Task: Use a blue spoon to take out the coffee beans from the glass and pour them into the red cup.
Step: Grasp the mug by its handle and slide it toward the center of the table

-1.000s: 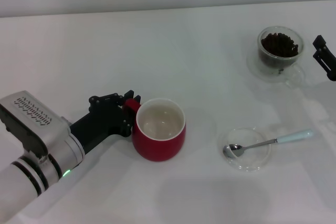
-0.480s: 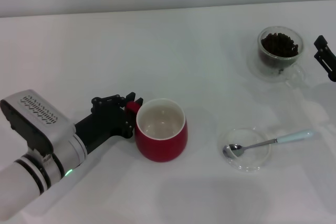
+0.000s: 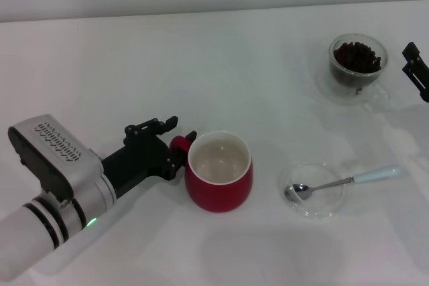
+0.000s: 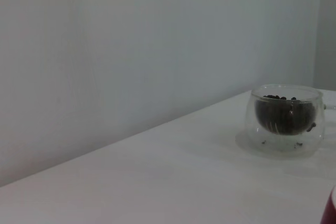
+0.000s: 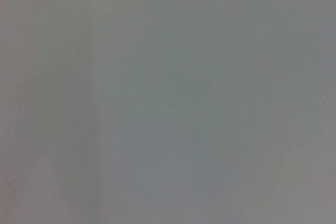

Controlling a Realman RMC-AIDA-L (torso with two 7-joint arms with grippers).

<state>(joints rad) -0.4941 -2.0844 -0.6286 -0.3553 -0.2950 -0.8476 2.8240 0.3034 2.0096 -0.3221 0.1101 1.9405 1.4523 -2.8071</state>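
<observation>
Spoon, light, stiff and slippery, lies across the glass dish on the desk; its pale handle is best gripped. Left claw is clamped on the red cup handle; right claw is open.

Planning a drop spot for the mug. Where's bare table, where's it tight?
Bare: the wide stretch between the red cup and the glass, plus the far-left table. Tight: the left gripper at the cup's handle; the blue spoon across the clear dish.
</observation>
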